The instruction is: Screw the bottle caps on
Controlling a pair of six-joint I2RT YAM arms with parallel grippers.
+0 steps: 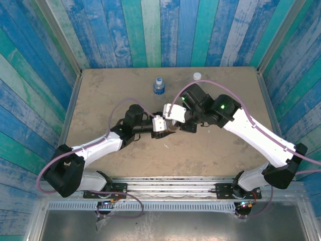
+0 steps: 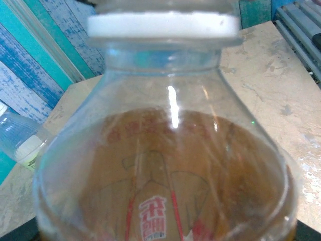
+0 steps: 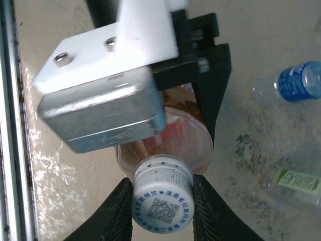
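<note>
At left: clamped partway shut around the orange bottle (image 2: 165, 201) with the left end effector (image 1: 164, 131), holding it over the middle of the table (image 1: 100, 90), neck toward the right arm. Cannot tell whether lifted clear or resting on the surface.

At centre: sitting on the neck, the cap (image 3: 163, 206) (printed top facing the right wrist camera), probably not tight yet.

At right: pinching that cap with the right end effector (image 3: 161, 181), fingers (image 3: 120, 211) set narrowly against both sides. Further back, well apart: standing capped, the blue bottle (image 1: 159, 86) and the pale bottle (image 1: 197, 77).

Likely to cross-thread if turned with the cap seated crooked. Could slip on the ribbed rim if pinched too lightly, spinning the fingers without the cap. Could twist the bottle round in the left grip if held too loosely, wasting the turn. Might squeeze liquid out if clamped harder before sealing.
</note>
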